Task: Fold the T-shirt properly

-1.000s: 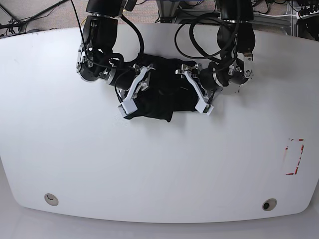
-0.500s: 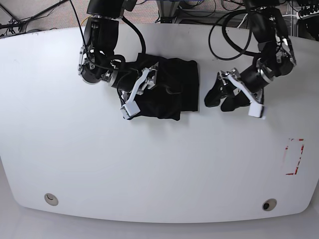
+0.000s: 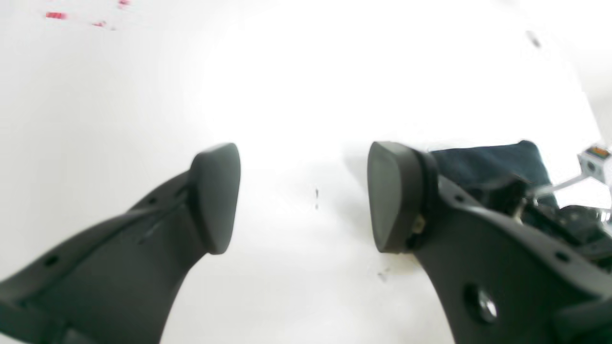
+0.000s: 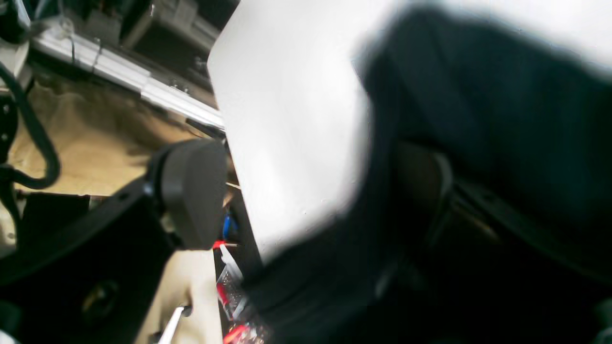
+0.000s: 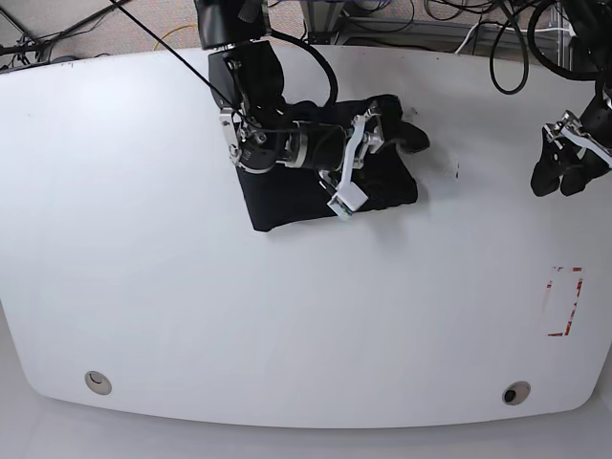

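The black T-shirt (image 5: 287, 196) lies folded in a compact block on the white table (image 5: 191, 306), at the back middle. My right gripper (image 5: 405, 135) reaches across the shirt to its right edge. In the right wrist view its jaws stand wide apart (image 4: 306, 191): one finger (image 4: 191, 191) is bare over the table edge, and the other is in front of the shirt's cloth (image 4: 502, 119). My left gripper (image 5: 561, 176) is far to the right, off the shirt. It is open and empty (image 3: 303, 198), with a corner of the shirt (image 3: 492, 160) behind one finger.
A red-marked rectangle (image 5: 564, 301) sits near the table's right edge; its marks also show in the left wrist view (image 3: 55, 15). Two round holes (image 5: 98, 382) (image 5: 516, 393) lie near the front edge. Cables hang behind the table.
My left arm has let go and pulled away to the far right. My right arm has swung across the shirt to its right edge. The shirt has shifted a little rightward.
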`<state>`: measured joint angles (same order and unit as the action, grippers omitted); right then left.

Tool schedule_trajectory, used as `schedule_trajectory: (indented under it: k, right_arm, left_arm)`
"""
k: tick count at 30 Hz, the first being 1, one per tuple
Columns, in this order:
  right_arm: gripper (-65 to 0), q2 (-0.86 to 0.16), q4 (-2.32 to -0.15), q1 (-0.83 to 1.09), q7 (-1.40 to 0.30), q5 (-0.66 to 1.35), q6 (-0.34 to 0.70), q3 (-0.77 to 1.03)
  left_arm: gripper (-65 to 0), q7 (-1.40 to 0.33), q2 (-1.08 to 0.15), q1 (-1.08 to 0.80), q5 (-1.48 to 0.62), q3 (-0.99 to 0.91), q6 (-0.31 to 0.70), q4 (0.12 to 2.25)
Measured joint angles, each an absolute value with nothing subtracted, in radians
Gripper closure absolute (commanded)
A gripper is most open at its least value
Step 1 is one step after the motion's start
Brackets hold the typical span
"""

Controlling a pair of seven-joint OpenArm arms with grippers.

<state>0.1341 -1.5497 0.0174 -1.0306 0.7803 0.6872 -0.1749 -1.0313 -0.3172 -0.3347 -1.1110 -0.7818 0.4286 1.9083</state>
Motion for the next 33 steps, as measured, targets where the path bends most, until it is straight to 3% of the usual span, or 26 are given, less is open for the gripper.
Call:
schedule_trajectory:
  k: [4,9,19,22,24,27,33]
  right_arm:
    - [-50.3,0.145,-1.559,-0.016,-1.015,0.801,0.689,-0.216]
    - [-50.3,0.135,-1.581,-0.028,-1.024,0.788,0.684,-0.133]
    - [-49.1,-0.029,-1.707,0.021,-1.032,0.913,0.682,0.029]
    - [-39.6,-0.059,-1.715,0.030,-1.033,0.937,0.692,0.079]
    - [-27.1,-0.084,-1.714,0.031,-1.032,0.925,0.691,0.125]
    - [-14.6,-0.130,-1.714,0.031,-1.029,0.928,0.690,0.163]
    - [-16.5,-0.165,-1.617,-0.028,-1.037,0.831,0.682,0.163]
  left_arm:
    - [-39.0,-1.031,-0.319,-0.356,-1.122,-0.773,0.433,1.911]
    - [-39.2,-1.029,-0.328,-0.366,-1.070,-0.665,0.427,1.911]
    - [-39.2,-1.015,-0.323,-0.270,-0.973,-0.279,0.430,1.914]
    - [-39.2,-1.015,-0.277,-0.249,-0.878,-0.186,0.430,1.913]
    - [-39.2,-1.039,-0.230,-0.238,-0.812,-0.125,0.429,1.910]
    - [-39.2,-1.029,-0.187,-0.227,-0.737,-0.038,0.435,1.911]
    - [-39.2,-1.029,-0.134,-0.185,-0.528,0.138,0.436,1.908]
